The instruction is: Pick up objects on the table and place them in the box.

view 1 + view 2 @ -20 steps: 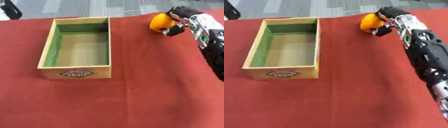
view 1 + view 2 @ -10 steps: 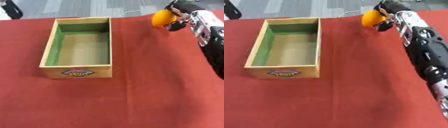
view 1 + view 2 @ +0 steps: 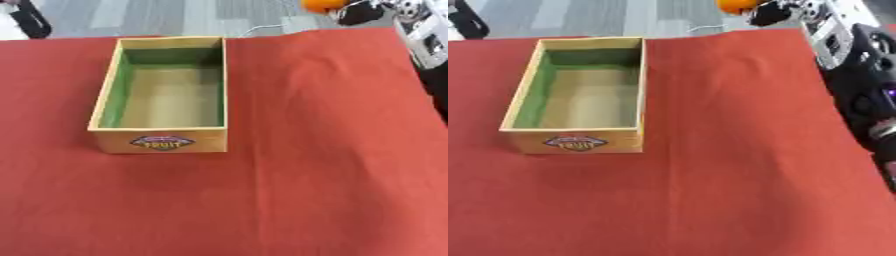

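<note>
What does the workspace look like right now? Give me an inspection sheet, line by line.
Surface: table under a red cloth, mildly wrinkled.
Job's things: wooden box with green lining and a fruit label, nothing seen inside; orange object at the top edge, raised off the cloth.
Clutter: nothing seen.
Hands: right hand shut on the orange object; left hand not in view.
Cables: white cable on the floor beyond the table's far edge.
Surroundings: grey floor; dark shape at the upper left corner.
</note>
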Motion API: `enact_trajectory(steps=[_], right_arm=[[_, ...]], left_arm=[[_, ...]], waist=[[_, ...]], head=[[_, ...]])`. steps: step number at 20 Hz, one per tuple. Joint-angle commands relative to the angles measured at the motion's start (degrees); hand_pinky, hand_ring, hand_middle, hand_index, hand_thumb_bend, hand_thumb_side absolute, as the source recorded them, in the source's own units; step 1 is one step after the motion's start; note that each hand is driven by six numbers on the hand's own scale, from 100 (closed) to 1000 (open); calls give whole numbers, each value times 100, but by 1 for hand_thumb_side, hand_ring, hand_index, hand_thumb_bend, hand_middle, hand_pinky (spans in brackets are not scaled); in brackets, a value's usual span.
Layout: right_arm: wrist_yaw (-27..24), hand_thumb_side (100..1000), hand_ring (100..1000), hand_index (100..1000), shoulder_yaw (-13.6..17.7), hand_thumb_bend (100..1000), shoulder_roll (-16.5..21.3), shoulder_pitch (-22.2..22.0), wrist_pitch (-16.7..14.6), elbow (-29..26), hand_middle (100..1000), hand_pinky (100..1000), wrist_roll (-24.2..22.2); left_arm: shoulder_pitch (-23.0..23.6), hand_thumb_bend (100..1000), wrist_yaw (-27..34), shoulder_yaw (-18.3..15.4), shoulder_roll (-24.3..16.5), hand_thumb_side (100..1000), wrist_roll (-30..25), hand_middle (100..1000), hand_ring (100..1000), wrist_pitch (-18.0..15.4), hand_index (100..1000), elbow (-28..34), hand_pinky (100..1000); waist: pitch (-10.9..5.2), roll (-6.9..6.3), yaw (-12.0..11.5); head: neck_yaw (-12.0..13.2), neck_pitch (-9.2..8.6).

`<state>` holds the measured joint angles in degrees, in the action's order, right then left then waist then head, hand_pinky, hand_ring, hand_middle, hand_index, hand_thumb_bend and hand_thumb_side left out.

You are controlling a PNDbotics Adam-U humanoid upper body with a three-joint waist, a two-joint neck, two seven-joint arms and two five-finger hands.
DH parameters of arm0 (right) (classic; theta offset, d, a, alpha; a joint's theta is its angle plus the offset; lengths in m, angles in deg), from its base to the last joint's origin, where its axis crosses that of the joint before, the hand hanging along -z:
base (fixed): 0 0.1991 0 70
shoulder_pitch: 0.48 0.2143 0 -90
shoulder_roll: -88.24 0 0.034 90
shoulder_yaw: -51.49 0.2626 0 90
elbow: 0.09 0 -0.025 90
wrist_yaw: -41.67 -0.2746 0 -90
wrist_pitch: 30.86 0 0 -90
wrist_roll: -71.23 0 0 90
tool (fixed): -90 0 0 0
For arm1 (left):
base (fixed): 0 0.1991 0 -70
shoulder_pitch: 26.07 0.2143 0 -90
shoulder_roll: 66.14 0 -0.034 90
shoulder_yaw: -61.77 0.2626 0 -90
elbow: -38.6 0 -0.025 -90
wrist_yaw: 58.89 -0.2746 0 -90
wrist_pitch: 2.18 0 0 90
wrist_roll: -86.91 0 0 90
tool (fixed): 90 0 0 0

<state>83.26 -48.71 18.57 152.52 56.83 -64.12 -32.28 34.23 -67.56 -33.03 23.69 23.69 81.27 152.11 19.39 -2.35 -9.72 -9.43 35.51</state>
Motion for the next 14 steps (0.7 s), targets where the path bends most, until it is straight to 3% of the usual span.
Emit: enact_trajectory(steps=[1,8,14], right_arm=[[-378,166,665,575,-230,100,269,43,214,-699,485,615,-176],[-580,190,671,584,-832,100,11,90,547,-1696,500,622,-534],[-406,213,672,579,-1121,100,-567,236,665,-1571,495,622,-618]], left_arm=[[-36,149,-42,15,-107,949,-24,724,664,-5,874,108,612],[-48,150,-52,48,-86,948,-63,724,666,-13,874,108,612],[-85,155,-57,71,-66,948,-89,725,668,-38,874,108,613]], waist=[[-191,12,-15],[-303,35,-70],[-353,67,-146]], head=[[66,118],[57,281],[-14,355]])
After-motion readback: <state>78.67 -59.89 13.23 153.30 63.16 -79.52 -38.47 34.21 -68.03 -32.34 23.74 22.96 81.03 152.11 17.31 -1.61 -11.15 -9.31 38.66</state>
